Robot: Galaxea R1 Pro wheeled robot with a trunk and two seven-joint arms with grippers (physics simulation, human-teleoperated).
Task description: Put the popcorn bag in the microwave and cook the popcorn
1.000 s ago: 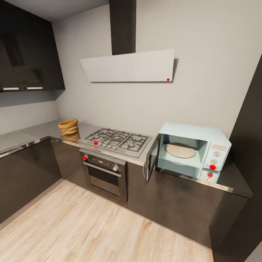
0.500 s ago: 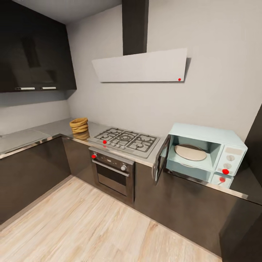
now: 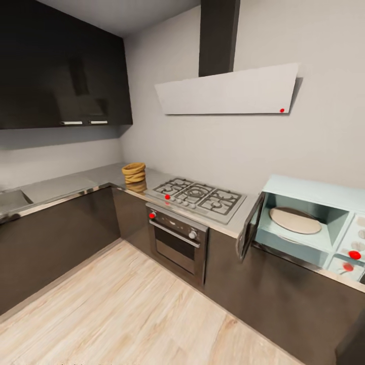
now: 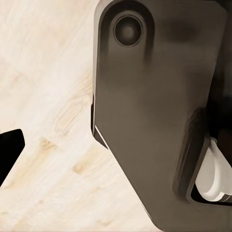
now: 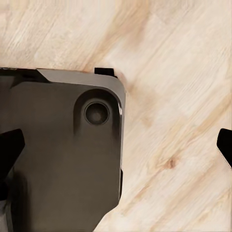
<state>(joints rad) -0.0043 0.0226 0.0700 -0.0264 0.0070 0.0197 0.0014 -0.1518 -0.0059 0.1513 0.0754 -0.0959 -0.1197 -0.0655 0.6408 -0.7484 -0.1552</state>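
Sitting on the countertop (image 3: 76, 183), popcorn bag (image 3: 134, 172); microwave (image 3: 309, 223) open.

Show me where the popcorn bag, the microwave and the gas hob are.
popcorn bag (image 3: 134, 172), head view, on its ringed side.
microwave (image 3: 309, 187), head view, on its pale blue top.
gas hob (image 3: 198, 193), head view, on the centre grate.

Your head camera looks from mid-room at the far corner counter (image 3: 66, 188). Both wrist cameras look down, close over the wood floor (image 5: 183, 58) and the robot's dark base (image 4: 154, 111).
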